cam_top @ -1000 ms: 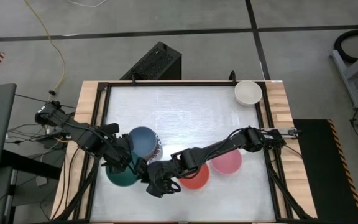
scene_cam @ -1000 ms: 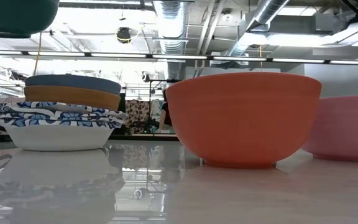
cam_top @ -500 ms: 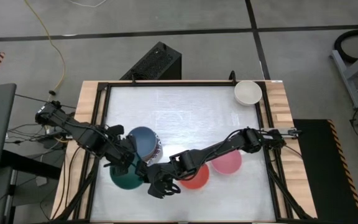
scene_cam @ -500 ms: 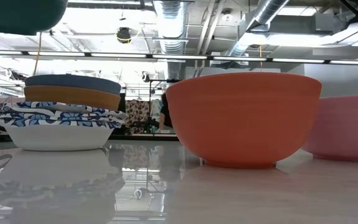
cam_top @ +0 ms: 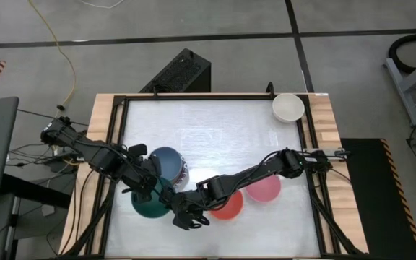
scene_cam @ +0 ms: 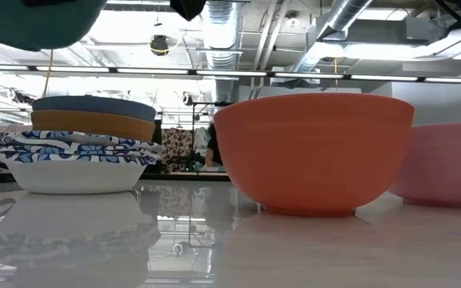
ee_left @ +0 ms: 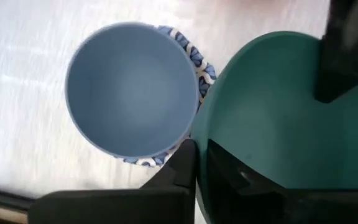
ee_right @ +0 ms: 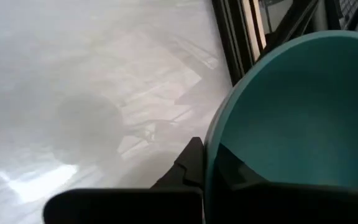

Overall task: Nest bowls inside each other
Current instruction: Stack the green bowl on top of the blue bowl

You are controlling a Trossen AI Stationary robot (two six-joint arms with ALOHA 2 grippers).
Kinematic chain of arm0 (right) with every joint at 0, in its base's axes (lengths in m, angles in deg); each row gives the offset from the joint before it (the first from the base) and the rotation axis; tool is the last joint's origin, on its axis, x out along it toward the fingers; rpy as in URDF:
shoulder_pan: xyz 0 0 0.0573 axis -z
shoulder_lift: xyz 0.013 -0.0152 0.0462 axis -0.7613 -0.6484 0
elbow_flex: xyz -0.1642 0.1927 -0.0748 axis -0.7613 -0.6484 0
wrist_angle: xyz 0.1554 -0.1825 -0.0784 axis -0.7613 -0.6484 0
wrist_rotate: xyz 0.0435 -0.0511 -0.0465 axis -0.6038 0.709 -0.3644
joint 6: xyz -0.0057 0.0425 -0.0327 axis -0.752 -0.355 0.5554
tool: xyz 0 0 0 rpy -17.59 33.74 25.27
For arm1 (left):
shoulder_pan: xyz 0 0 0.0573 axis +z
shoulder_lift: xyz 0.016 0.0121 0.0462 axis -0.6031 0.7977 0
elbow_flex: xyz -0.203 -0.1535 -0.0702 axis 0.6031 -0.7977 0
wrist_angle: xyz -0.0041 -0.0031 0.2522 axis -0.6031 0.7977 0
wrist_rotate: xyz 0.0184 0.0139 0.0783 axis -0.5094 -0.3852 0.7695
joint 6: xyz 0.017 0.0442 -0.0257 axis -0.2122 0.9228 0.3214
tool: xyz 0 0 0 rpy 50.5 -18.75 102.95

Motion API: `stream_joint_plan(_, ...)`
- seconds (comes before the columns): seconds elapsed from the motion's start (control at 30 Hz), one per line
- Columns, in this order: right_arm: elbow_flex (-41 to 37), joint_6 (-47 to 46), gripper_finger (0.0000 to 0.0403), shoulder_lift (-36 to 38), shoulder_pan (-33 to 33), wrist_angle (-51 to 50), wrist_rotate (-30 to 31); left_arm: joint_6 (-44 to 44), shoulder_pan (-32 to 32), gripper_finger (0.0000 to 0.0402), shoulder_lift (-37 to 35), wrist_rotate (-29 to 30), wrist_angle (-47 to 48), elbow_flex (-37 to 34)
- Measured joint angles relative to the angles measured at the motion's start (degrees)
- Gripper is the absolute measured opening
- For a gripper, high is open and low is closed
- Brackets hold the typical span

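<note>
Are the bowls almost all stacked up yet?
Partly. A stack already stands with the blue bowl on top. Both the left gripper and right gripper pinch the green bowl, lifted off the table. The red bowl, pink bowl and cream bowl still wait alone.

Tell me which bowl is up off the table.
The green bowl: it hangs above the table, with the left gripper and right gripper each shut on its rim; the others rest on the table.
</note>
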Motion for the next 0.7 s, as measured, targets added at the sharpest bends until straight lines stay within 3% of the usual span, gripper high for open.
stream_joint_plan(0.23,0.06,-4.54,0.0014,0.05,0.36,0.50,0.91,9.20,-0.28,0.0078,-0.04,-0.15,1.77,4.52)
stream_joint_plan(0.43,0.17,-6.39,0.0011,0.32,2.17,-0.60,1.28,8.51,-2.12,0.0150,-0.04,3.57,10.35,11.31)
stream_joint_plan(0.7,0.17,-10.01,0.0011,1.09,8.87,-3.31,-0.85,3.40,-5.46,0.0168,-5.02,11.10,10.13,11.09)
